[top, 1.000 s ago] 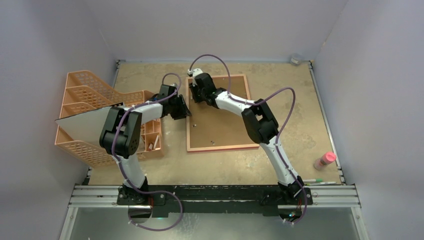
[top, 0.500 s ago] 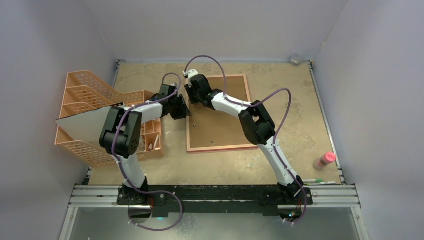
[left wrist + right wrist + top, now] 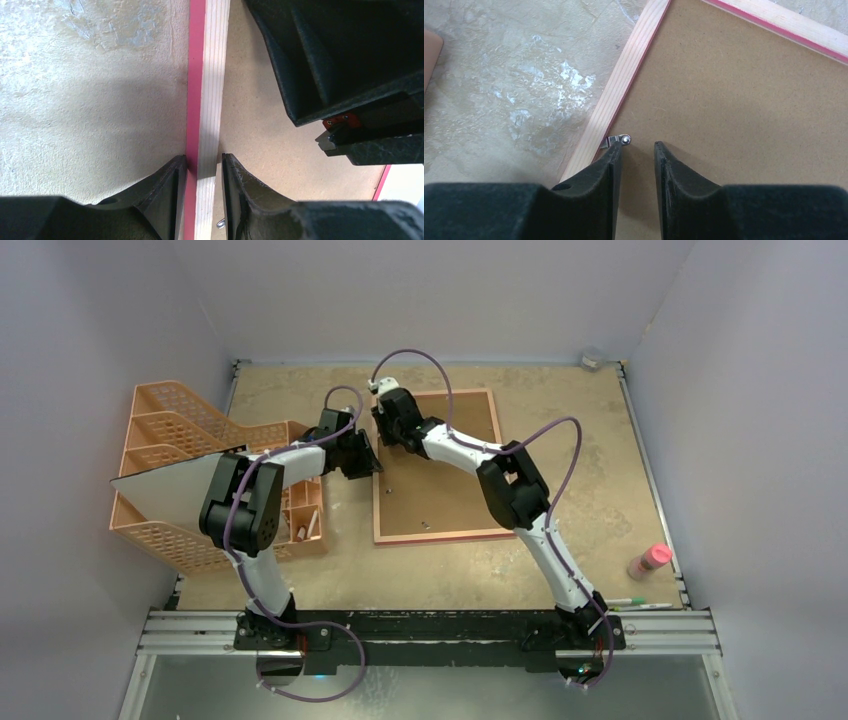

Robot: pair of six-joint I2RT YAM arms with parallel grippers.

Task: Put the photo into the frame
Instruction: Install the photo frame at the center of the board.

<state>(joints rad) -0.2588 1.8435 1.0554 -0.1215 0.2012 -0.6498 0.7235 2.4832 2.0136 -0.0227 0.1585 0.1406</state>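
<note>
- Top view: holding the left gripper's open fingers astride the frame's side rail, and keeping the frame back-up on the table (image 3: 600, 460).
- Top view: holding the right gripper (image 3: 388, 433) just beyond the left fingers, over the brown backing board (image 3: 440, 495) near the frame's far corner; not showing here how far it is open.
- Top view: finding the photo (image 3: 165, 490), pale side up, well apart from both pairs of fingers, resting on the orange mesh organiser (image 3: 165, 415).
- Left wrist view: having the rail, not yet pinched, between the fingers (image 3: 167, 187) of the left gripper (image 3: 202, 165), one pad on the pink outer edge, the other just off the pale wood side next to the board, with a narrow gap showing.
- Left wrist view: catching the black body of the right gripper ahead of these fingers, towards the board side.
- Right wrist view: holding the fingers (image 3: 611, 167) of the right gripper (image 3: 637, 150) a narrow gap apart, gripping nothing, with bare board showing between the tips.
- Right wrist view: meeting a small metal tab (image 3: 618, 140) right at the tip of the finger nearer the rail, at the seam of board and frame; not revealing whether the two are touching.
</note>
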